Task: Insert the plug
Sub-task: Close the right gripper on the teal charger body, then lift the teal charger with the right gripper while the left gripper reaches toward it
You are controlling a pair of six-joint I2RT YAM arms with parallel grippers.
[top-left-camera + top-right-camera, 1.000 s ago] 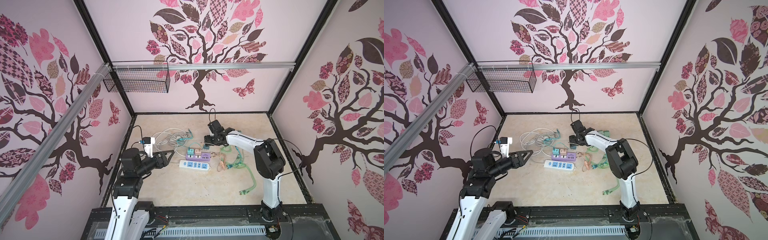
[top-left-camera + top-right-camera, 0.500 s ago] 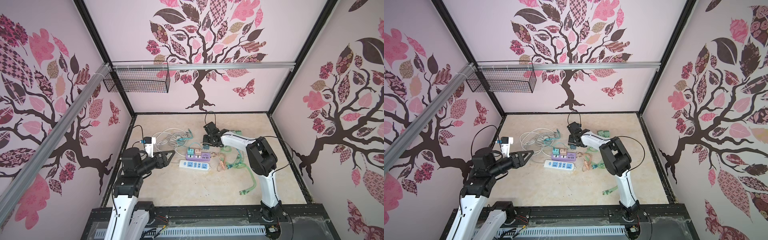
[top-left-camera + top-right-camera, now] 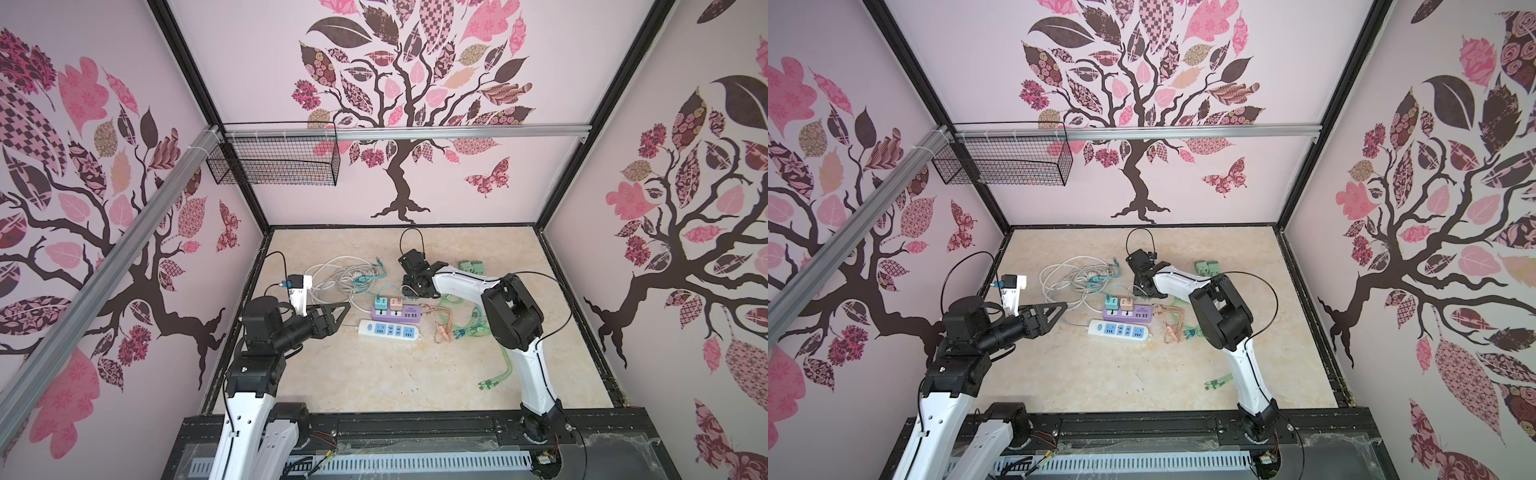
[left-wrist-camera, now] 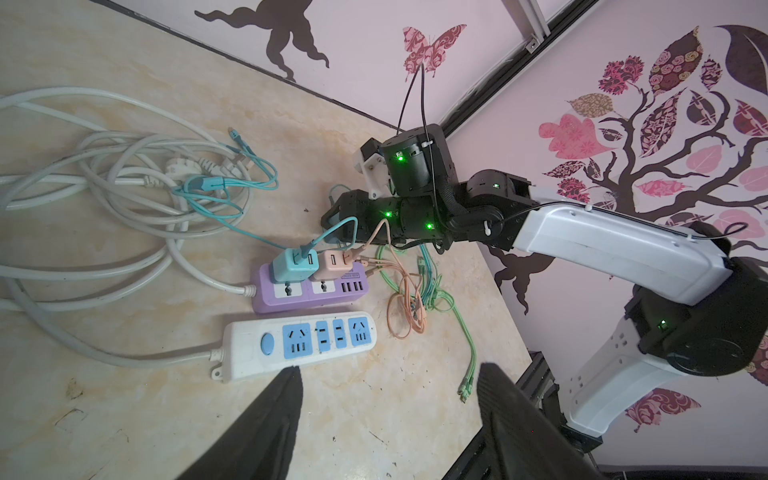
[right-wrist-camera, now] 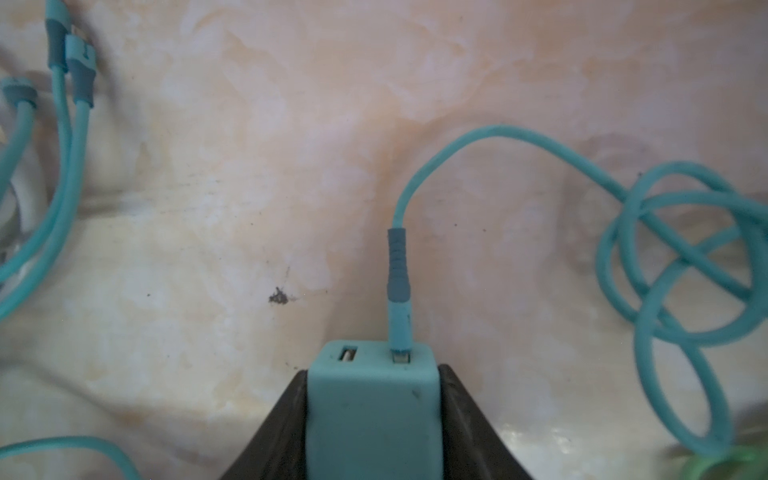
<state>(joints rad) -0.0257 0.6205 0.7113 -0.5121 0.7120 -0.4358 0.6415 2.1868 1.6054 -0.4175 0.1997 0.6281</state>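
Observation:
A teal plug (image 5: pixel 372 415) with a teal cable (image 5: pixel 498 137) in one of its ports sits between my right gripper's (image 5: pixel 372 372) black fingers, which press on both its sides. In both top views that gripper (image 3: pixel 409 291) (image 3: pixel 1144 291) is low, just behind the purple power strip (image 3: pixel 405 312) (image 4: pixel 274 297), and the held plug is hidden there. Another teal plug (image 4: pixel 291 266) and a pink plug (image 4: pixel 332 266) stand in the purple strip. My left gripper (image 4: pixel 388 368) (image 3: pixel 343 309) hovers open and empty, left of the white power strip (image 3: pixel 388 330) (image 4: pixel 299 340).
A coil of white cable (image 3: pixel 336 278) lies at the back left. Orange and green cables (image 3: pixel 453 322) are tangled right of the strips. Two green plugs (image 3: pixel 471 266) sit at the back, and a wire basket (image 3: pixel 274 162) hangs on the wall.
My right arm has swung left and down, bringing its gripper in close behind the purple strip. The left arm and both strips have stayed put.

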